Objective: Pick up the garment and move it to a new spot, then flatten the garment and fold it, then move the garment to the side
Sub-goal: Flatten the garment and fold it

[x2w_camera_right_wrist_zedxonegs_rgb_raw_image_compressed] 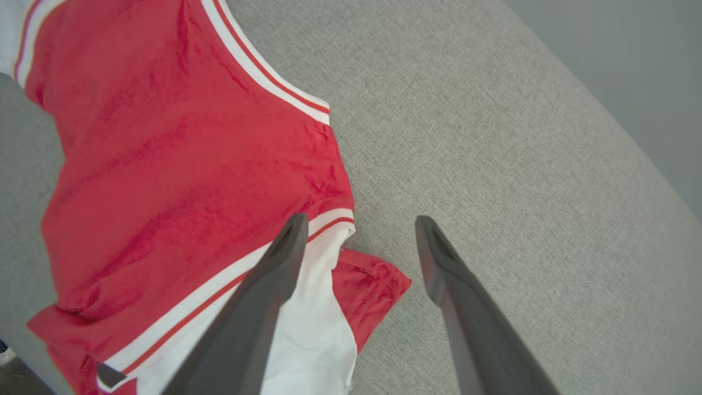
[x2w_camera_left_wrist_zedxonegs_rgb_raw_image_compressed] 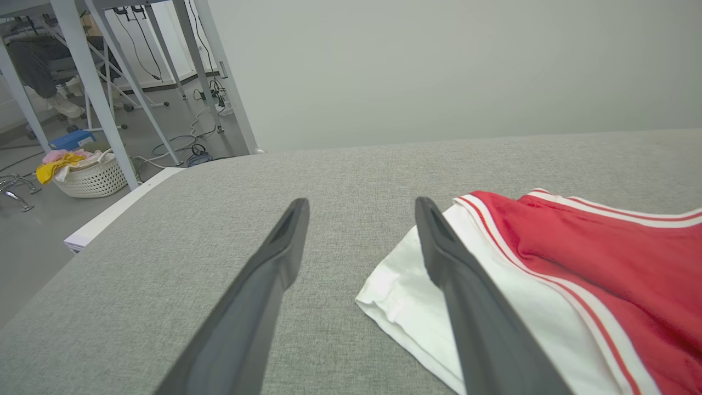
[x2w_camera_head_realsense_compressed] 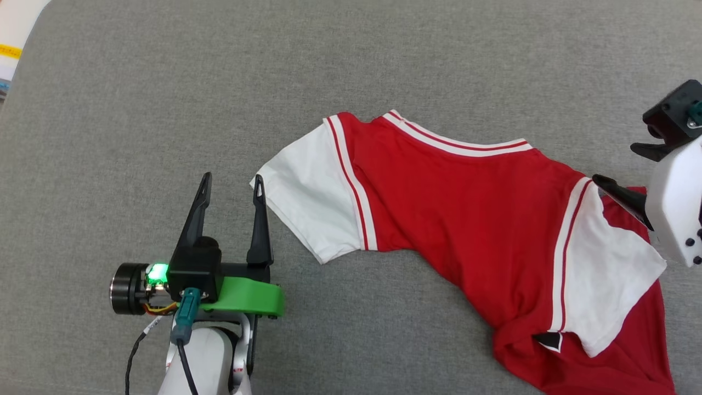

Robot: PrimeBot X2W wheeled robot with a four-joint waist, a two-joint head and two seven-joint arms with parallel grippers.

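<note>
A: While the garment [x2w_camera_head_realsense_compressed: 466, 219] lay on the grey surface [x2w_camera_head_realsense_compressed: 164, 109], was it flat?

B: No. Rumpled, plain red side up, running diag. from centre to the front-right corner, one white sleeve at each end, lower part bunched.

A: Grippers?

B: L gripper [x2w_camera_head_realsense_compressed: 233, 184] was spread wide, empty, just beside the left sleeve's cuff; contact unclear. R gripper [x2w_camera_head_realsense_compressed: 617, 164] was spread too, nothing betw. its fingers, over the right sleeve's shoulder seam.

A grey fabric-covered table [x2w_camera_left_wrist_zedxonegs_rgb_raw_image_compressed: 356, 170] meets a plain pale wall [x2w_camera_left_wrist_zedxonegs_rgb_raw_image_compressed: 439, 66] at twelve o'clock, and at ten o'clock the grey floor [x2w_camera_left_wrist_zedxonegs_rgb_raw_image_compressed: 22, 247] holds metal frame legs [x2w_camera_left_wrist_zedxonegs_rgb_raw_image_compressed: 90, 93], loose cables [x2w_camera_left_wrist_zedxonegs_rgb_raw_image_compressed: 192, 145] and a white basket [x2w_camera_left_wrist_zedxonegs_rgb_raw_image_compressed: 90, 180] of cloths.
</note>
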